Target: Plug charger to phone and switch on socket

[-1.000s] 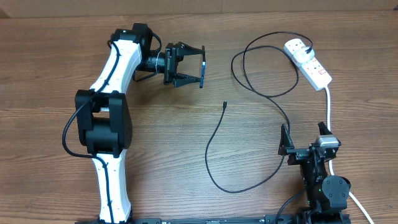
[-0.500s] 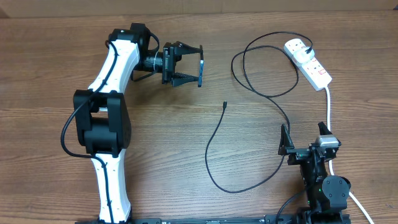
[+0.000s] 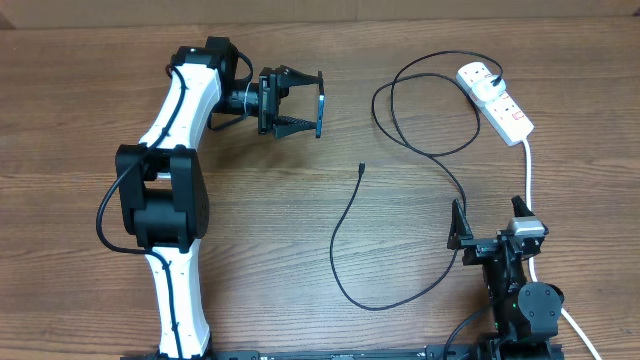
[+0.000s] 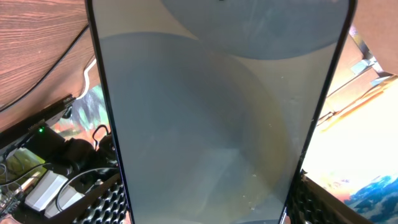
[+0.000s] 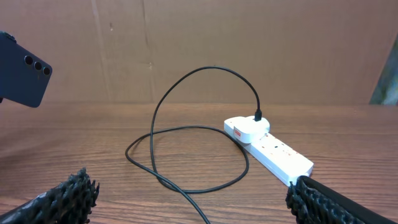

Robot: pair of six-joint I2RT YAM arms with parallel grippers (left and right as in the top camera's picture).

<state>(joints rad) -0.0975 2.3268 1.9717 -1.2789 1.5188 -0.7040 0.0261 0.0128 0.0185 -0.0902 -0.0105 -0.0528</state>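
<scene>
Left claw (image 3: 320, 106) pinches the phone (image 4: 211, 124) on edge. Right claw (image 3: 489, 222) is spread and empty, with the charger (image 3: 345, 215) ahead-left and the socket (image 3: 497, 102) ahead.

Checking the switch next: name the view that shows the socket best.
Right wrist: the socket lies close, the charger plugged into it. Overhead shows it small, far right. Left wrist: none, the phone fills it.

Dark-backed phone (image 3: 320, 103) aloft on edge, white charger (image 3: 361, 170) plugged into white socket (image 3: 497, 102), connector tip lying free
</scene>
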